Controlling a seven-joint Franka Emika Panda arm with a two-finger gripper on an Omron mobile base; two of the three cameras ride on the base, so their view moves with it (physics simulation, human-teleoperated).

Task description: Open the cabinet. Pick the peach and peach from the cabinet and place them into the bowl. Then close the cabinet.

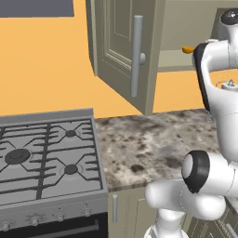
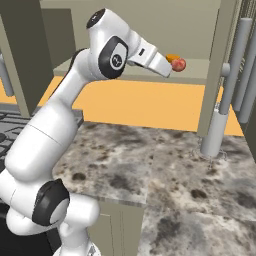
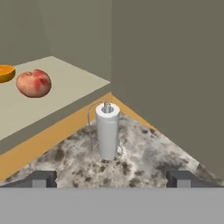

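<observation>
Here the gripper (image 3: 112, 178) has its fingers spread wide and empty, ready to straddle fruit. Just beyond them stands a paper-towel roll (image 3: 107, 131); farther up-left, the reddish peach (image 3: 33, 83) and orange peach (image 3: 6, 72) rest on the open cabinet (image 3: 65, 83) shelf.

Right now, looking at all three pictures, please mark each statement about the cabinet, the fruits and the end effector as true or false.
1. The olive-grey cabinet door with the long grey bar handle stands open. True.
2. The reddish-pink round peach is in the bowl. False: it lies on the bottom board inside the cabinet, beside the orange-yellow fruit.
3. The end effector holds a fruit. False: its jaws are open and empty.
4. A white paper towel roll stands upright on the speckled stone counter. True.
5. A pot sits on the grey gas stove. False: its burners are bare.
</observation>
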